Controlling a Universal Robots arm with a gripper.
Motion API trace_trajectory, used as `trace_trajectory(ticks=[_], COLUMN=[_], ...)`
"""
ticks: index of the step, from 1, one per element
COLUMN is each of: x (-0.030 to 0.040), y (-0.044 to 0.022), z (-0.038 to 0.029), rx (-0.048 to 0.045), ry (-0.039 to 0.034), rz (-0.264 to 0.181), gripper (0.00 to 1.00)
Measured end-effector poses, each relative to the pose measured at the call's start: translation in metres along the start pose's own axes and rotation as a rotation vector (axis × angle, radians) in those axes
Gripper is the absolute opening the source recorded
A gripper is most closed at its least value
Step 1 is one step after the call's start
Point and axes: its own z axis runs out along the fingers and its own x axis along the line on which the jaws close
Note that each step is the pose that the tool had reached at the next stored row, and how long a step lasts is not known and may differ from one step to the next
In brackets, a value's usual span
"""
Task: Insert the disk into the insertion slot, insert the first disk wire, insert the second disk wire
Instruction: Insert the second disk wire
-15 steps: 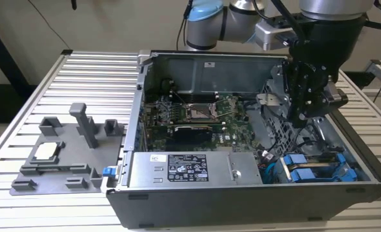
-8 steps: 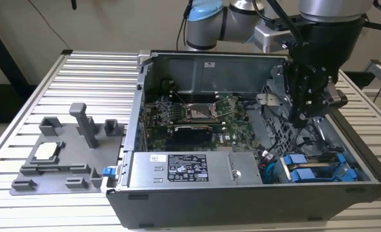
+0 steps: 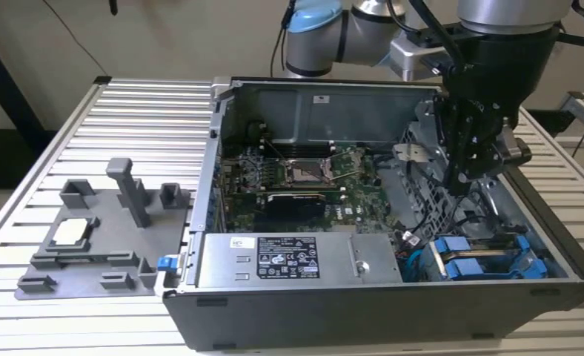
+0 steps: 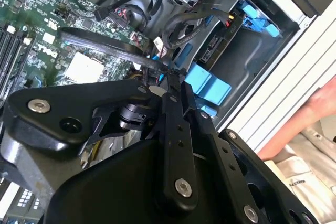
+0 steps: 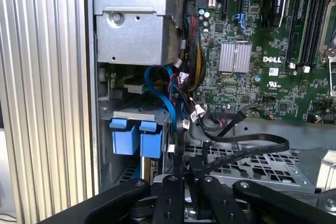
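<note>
Case (image 3: 371, 326): dark grey outside, lighter grey sheet metal inside.
Motherboard (image 3: 302, 178): green, with black slots.
Power-supply box (image 3: 292, 259): silver, with a black-and-white label.
Disk (image 5: 137, 114): grey face. Its carrier tabs (image 5: 126, 136) are bright blue.
Flat cable (image 5: 247, 141): black.
Ribbon cable (image 5: 170, 103): blue.
Wire bundle (image 5: 193, 59): yellow, red and black strands.
Cage panel (image 5: 252, 162): grey, with a regular grid of holes.
Gripper (image 4: 161, 76): matt black, with silver screw heads.
Table (image 3: 124, 119): pale silver, ribbed in parallel stripes.
Fixture tray (image 3: 94, 252): mid grey.
Arm (image 3: 317, 33): silver, with a light blue joint cap.

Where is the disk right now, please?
In the exterior view's lower right, the disk sits in the insertion slot, beside the power-supply box.
</note>
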Motion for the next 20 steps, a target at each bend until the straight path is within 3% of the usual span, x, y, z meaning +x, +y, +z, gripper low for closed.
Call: trace_trajectory(ticks=[4,6,14,20], x=[0.0012,0.0056,0.0309,0.0457], y=[0.0001,-0.0002,-0.0032,-0.0087], z=[0.0003,0.0009,0.0053,0.0084], rx=[0.0,-0.0001,-0.0011,-0.0011], ry=[0.0,-0.0015,-0.0207,-0.0402], rz=[0.0,0.0,0.003,0.006], gripper=[0.16,0.16,0.16,0.16])
